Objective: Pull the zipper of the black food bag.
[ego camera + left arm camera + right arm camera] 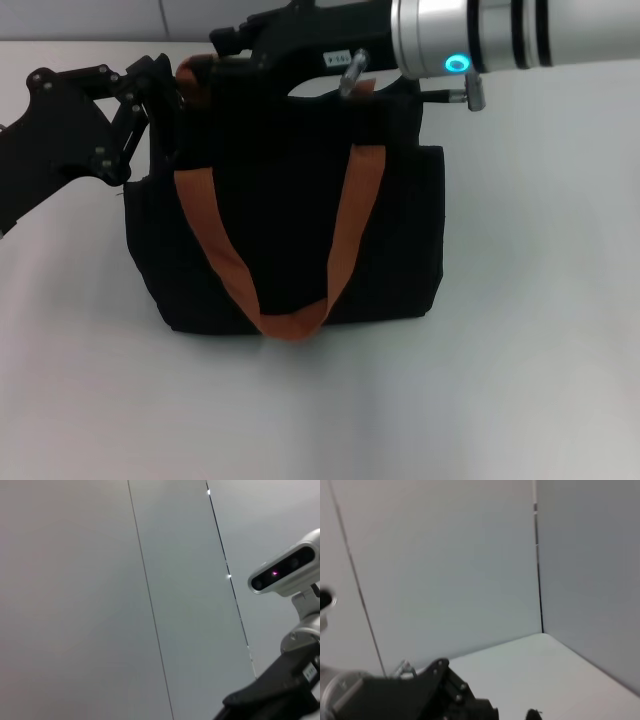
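Grippers at black food bag (pixel 290 230) top, left gripper (pixel 165 95), right gripper (pixel 235 45), finger states unclear, label unreadable

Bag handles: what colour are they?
Orange-brown handles on the black food bag; clearest in the head view.

- The white surface (pixel 540 330) spreads wide in the head view, smooth and matte, with a soft shadow in front.
- A pale grey wall panel (pixel 65 600) fills the left wrist view, crossed by a thin dark seam (pixel 150 610).
- In the right wrist view, two grey walls meet at a dark corner line (pixel 538 565) that runs down to the surface.
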